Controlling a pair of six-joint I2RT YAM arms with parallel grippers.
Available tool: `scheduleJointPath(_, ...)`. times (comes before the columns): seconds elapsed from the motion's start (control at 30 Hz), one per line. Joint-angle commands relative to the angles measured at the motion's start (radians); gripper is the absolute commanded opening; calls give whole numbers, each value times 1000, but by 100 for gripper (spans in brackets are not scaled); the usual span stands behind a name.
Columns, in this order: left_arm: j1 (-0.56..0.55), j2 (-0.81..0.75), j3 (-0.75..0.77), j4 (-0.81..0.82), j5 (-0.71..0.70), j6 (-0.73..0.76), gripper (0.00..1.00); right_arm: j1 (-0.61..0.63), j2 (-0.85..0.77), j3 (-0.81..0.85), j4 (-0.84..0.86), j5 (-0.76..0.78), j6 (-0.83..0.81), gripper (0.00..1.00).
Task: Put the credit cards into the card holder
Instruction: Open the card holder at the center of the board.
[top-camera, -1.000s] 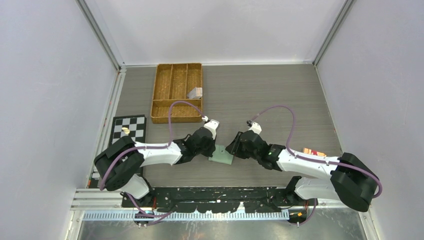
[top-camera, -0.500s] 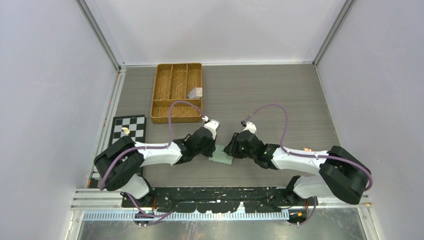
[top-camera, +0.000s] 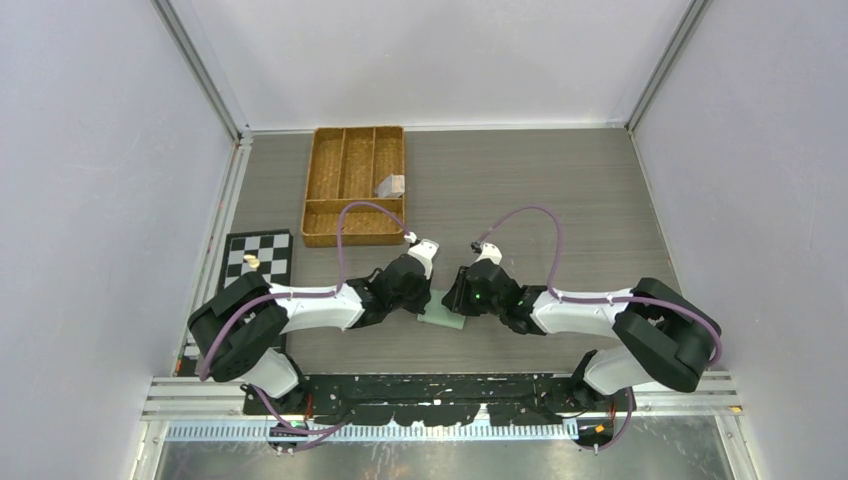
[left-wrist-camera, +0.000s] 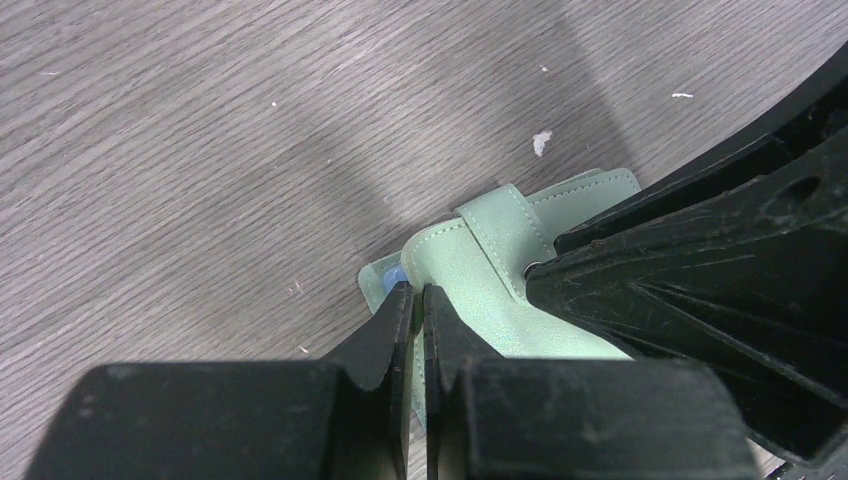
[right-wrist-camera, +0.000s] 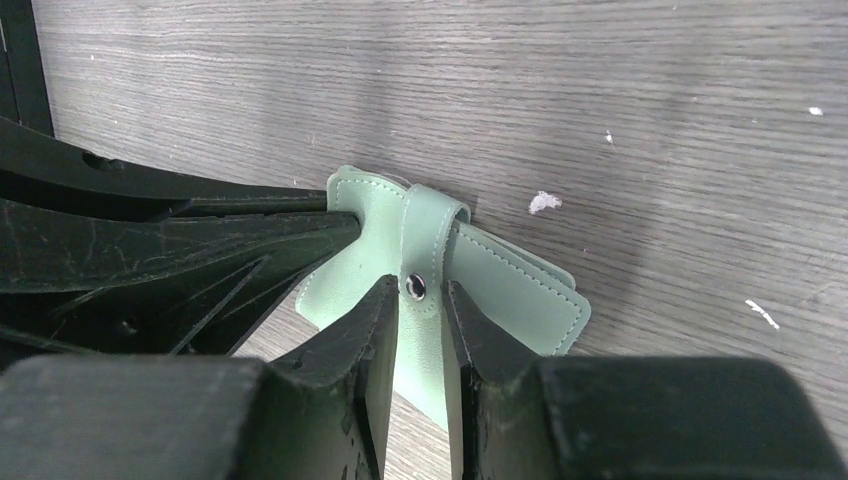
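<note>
The sage-green card holder lies on the table between both grippers. In the left wrist view the card holder has its near edge pinched in my left gripper, which is shut on it. A light blue card corner peeks out at that edge. In the right wrist view my right gripper is narrowly open, with its fingers on either side of the snap strap of the card holder. The snap button sits between the fingertips. No other cards can be made out clearly.
A woven brown divided tray stands at the back left, with a small silvery flat thing in it. A checkerboard mat lies at the left with a small piece on it. The left gripper's fingers crowd the right wrist view.
My right arm has swung left and its gripper has come in onto the card holder's strap. The left gripper and the card holder have stayed put.
</note>
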Motion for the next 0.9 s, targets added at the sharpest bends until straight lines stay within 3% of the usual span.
scheduleJointPath(0.0, -9, 37, -23, -130, 52, 4, 0, 5, 33, 35, 70, -44, -20, 26)
scheduleJointPath(0.5, -9, 66, -20, -114, 71, -1, 0, 5, 64, 30, 197, -86, 66, 1)
scheduleJointPath(0.87, -10, 76, -18, -92, 83, 1, 0, 6, 104, 12, 332, -125, 151, 1)
